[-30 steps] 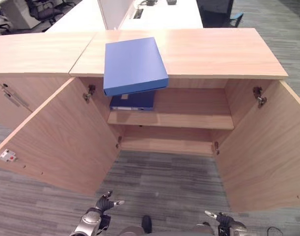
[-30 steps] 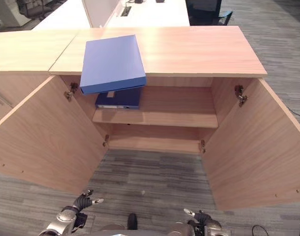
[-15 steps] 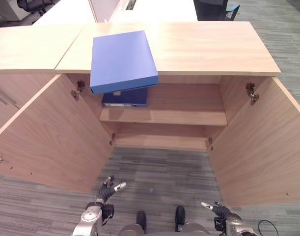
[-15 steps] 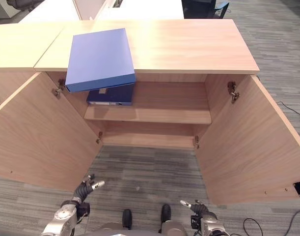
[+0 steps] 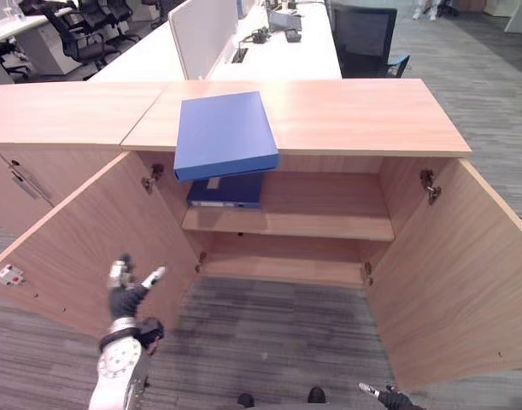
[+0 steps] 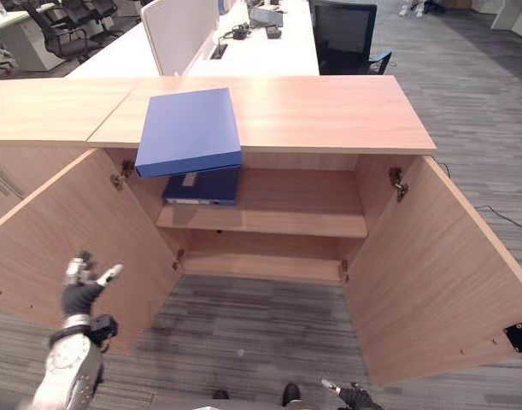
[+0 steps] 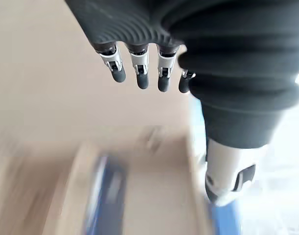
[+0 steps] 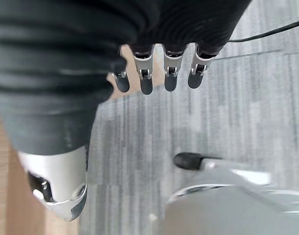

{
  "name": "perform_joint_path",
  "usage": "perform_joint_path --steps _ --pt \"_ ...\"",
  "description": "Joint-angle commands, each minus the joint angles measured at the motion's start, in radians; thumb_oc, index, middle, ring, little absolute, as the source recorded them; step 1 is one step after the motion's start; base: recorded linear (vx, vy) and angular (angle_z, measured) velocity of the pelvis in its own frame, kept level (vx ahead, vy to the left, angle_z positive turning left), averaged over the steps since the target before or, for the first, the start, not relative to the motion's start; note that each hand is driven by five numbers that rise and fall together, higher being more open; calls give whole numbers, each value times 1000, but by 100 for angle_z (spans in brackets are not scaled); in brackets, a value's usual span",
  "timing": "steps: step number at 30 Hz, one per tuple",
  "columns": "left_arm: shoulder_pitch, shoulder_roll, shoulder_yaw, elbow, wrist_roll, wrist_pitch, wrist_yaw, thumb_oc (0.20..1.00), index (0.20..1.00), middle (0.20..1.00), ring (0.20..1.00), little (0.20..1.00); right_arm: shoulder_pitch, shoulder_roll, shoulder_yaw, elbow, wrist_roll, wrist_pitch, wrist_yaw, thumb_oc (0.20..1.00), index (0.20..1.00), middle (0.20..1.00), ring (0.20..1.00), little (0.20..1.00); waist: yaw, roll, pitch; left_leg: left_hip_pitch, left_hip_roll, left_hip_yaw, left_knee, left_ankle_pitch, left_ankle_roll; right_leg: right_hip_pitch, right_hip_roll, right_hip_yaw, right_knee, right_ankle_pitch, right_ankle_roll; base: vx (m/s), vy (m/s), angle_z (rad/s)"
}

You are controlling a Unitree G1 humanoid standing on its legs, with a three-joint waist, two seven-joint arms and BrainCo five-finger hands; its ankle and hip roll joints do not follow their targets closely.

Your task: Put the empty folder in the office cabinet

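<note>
A light blue folder (image 5: 225, 135) lies flat on the wooden cabinet top (image 5: 363, 115), its near end jutting over the front edge. Below it a darker blue folder (image 5: 226, 190) rests at the left of the upper shelf (image 5: 320, 224). Both cabinet doors stand wide open. My left hand (image 5: 124, 297) is raised in front of the left door (image 5: 81, 248), well below and left of the folders, open and empty; its wrist view shows straight fingers (image 7: 141, 73). My right hand (image 5: 387, 397) hangs low over the carpet, its fingers (image 8: 146, 78) straight and holding nothing.
The right door (image 5: 453, 265) swings out toward me. A shut neighbouring cabinet (image 5: 38, 128) adjoins on the left. White desks (image 5: 269, 43) and a dark office chair (image 5: 363, 34) stand behind. Grey carpet (image 5: 278, 333) lies between the doors.
My left hand has lifted from near the floor to the height of the left door. My right hand has stayed at about the same height. The camera shifted; the folders have stayed put.
</note>
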Motion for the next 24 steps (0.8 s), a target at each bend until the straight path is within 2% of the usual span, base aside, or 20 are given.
perform_joint_path --steps 1,3,6,10,15,17,18,20,24 --pt "-44 71 53 -98 190 -67 120 1000 1000 1000 1000 1000 -66 40 -11 51 2 -29 -27 1000 1000 1000 1000 1000 10 -54 8 16 -46 -31 12 -77 1 43 -19 29 8 -95 71 6 -17 6" --pt "-58 82 57 -119 219 -65 132 1000 1000 1000 1000 1000 -66 42 -8 62 3 -33 -26 1000 1000 1000 1000 1000 10 -56 7 17 -46 -31 12 -78 0 44 -19 30 8 -96 71 5 -11 6" --pt "-144 171 11 -172 339 -56 116 1000 1000 1000 1000 1000 -81 45 11 101 -5 -38 -25 1000 1000 1000 1000 1000 4 -59 -4 23 -45 -27 12 -82 -3 51 -20 29 8 -96 73 10 -10 6" --pt "-245 240 -67 -208 367 -54 36 1000 1000 1000 1000 1000 -106 43 6 125 1 -27 -15 1000 1000 1000 1000 1000 -6 -59 -14 30 -45 -22 12 -88 -3 57 -20 31 8 -93 74 11 -2 6" --pt "-375 304 -152 -190 420 -45 -7 1000 1000 1000 1000 1000 -121 41 24 130 -4 -13 0 1000 1000 1000 1000 1000 -24 -58 -29 37 -47 -11 12 -96 -3 59 -22 38 8 -86 76 1 1 -1" --pt "-458 332 -212 -159 451 -45 -18 1000 1000 1000 1000 1000 -131 39 36 126 -14 -9 2 1000 1000 1000 1000 1000 -31 -58 -33 39 -47 -6 12 -98 -3 61 -23 41 8 -83 77 4 8 -11" --pt "-565 368 -299 -111 516 -31 -32 1000 1000 1000 1000 1000 -137 33 55 120 -23 -6 5 1000 1000 1000 1000 1000 -45 -56 -40 42 -48 1 12 -102 -3 62 -24 46 8 -81 78 0 11 -8" --pt "-611 376 -340 -79 546 -26 -31 1000 1000 1000 1000 1000 -138 32 58 120 -27 -6 6 1000 1000 1000 1000 1000 -46 -56 -40 43 -48 4 12 -102 -3 62 -23 48 8 -81 79 -1 5 -2" --pt "-774 389 -503 59 680 18 -47 1000 1000 1000 1000 1000 -147 24 77 127 -42 -3 3 1000 1000 1000 1000 1000 -63 -52 -43 47 -49 12 12 -105 0 62 -23 54 8 -76 82 -7 9 -8"
